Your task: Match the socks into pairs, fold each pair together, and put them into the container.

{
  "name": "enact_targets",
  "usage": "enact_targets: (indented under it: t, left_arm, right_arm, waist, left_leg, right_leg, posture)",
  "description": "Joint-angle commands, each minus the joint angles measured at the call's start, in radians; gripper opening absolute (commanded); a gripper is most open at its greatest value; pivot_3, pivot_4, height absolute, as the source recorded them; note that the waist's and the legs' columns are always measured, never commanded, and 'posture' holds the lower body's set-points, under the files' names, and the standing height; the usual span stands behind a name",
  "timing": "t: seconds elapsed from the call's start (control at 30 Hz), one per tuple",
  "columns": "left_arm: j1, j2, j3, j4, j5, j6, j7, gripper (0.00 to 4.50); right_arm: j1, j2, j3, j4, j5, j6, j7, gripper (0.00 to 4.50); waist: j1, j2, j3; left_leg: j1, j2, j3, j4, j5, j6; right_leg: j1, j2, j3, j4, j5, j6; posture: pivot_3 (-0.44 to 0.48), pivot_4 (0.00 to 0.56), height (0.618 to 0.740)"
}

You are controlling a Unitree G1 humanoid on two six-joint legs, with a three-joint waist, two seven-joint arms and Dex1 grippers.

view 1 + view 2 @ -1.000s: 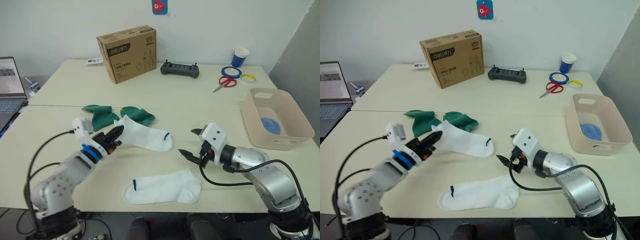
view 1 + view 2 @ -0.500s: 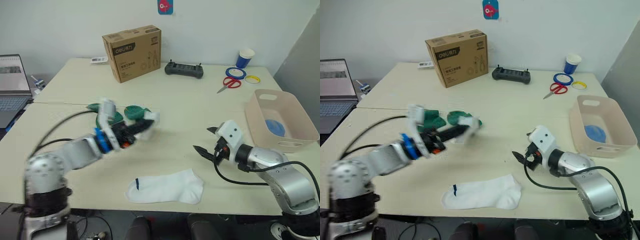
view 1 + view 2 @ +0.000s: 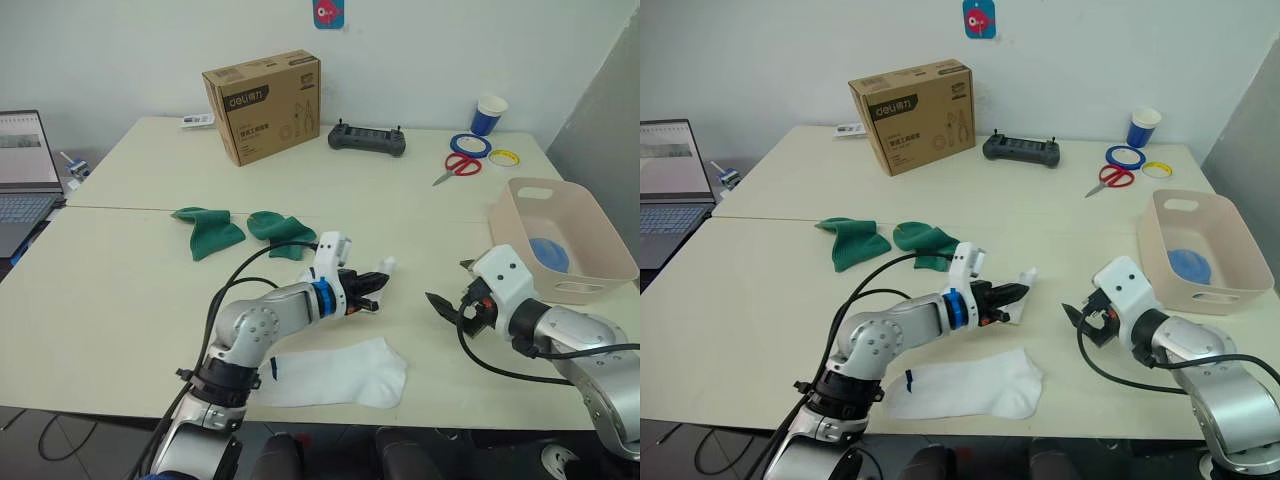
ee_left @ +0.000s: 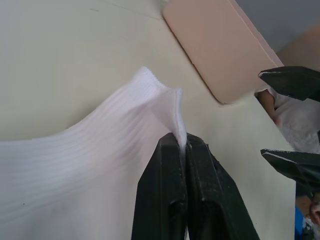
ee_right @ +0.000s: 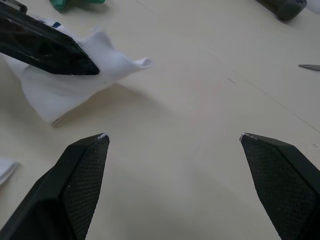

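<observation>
Since a second ago, carried rightward across the desk (image 3: 120,300): upper white sock (image 3: 372,283), cuff clamped in left end effector (image 3: 378,276), now pointing toward right end effector (image 3: 447,293), spread wide just beside. Second white sock (image 3: 335,372) flat below, lengthwise left-right. Container (image 3: 590,285) far right.

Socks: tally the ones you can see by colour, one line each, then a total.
Dark green socks: 2
White socks: 2, one in the left hand, one at the table's front edge
Light blue socks: a bundle in the container, count unclear
Total: 4 counted
</observation>
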Motion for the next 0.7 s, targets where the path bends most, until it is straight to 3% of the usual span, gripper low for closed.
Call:
enact_targets:
  t: [0.03, 0.23, 0.33, 0.4, 0.57, 0.7]
  left_arm:
    - [-0.030, -0.011, 0.003, -0.037, 0.022, -0.008, -0.081, 1.03]
    - [-0.036, 0.109, 0.064, -0.155, 0.036, 0.026, -0.174, 2.94]
    - [-0.007, 0.226, 0.126, -0.213, 0.056, 0.012, -0.219, 4.00]
    - [0.021, 0.303, 0.175, -0.221, 0.078, -0.008, -0.251, 4.47]
    - [0.064, 0.443, 0.254, -0.095, 0.174, -0.110, -0.356, 4.47]
    - [0.063, 0.506, 0.250, 0.022, 0.182, -0.081, -0.480, 4.47]
  right_arm:
    - [-0.001, -0.012, -0.032, -0.050, 0.009, 0.013, -0.012, 4.50]
    - [0.001, -0.015, -0.030, -0.063, 0.011, 0.022, -0.014, 4.50]
    - [0.000, -0.007, -0.027, -0.068, 0.017, 0.011, -0.015, 4.50]
    - [0.007, 0.000, -0.022, -0.074, 0.025, 0.003, -0.014, 4.50]
    - [0.044, 0.024, 0.000, -0.084, 0.033, -0.013, -0.024, 4.50]
    - [0.074, 0.042, 0.034, -0.077, 0.022, -0.036, -0.038, 4.50]
  waist:
    - [0.000, 0.000, 0.000]
    - [-0.003, 0.000, 0.000]
    - [-0.004, 0.000, 0.000]
    - [-0.007, 0.000, 0.000]
    - [-0.003, 0.000, 0.000]
    - [0.000, 0.000, 0.000]
  left_leg:
    - [0.000, 0.000, 0.000, 0.000, 0.000, 0.000]
    - [0.000, 0.000, 0.000, 0.000, 0.000, 0.000]
    - [0.000, 0.001, 0.000, 0.000, 0.000, 0.000]
    - [0.000, 0.001, 0.000, 0.000, 0.000, 0.000]
    - [0.000, 0.001, 0.000, 0.000, 0.000, 0.000]
    - [0.000, 0.001, 0.000, 0.000, 0.000, 0.000]
  right_leg:
    - [0.000, 0.000, 0.000, 0.000, 0.000, 0.000]
    - [0.000, 0.000, 0.000, 0.000, 0.000, 0.000]
    - [0.000, 0.000, 0.000, 0.000, 0.000, 0.000]
    - [0.000, 0.000, 0.000, 0.000, 0.000, 0.000]
    - [0.000, 0.000, -0.001, 0.000, 0.000, 0.000]
    - [-0.001, 0.000, -0.001, -0.001, -0.001, 0.000]
  posture:
    - [0.000, 0.150, 0.723]
    - [0.000, 0.150, 0.723]
    - [0.000, 0.150, 0.723]
    - [0.000, 0.150, 0.723]
    - [0.000, 0.150, 0.723]
    - [0.000, 0.150, 0.723]
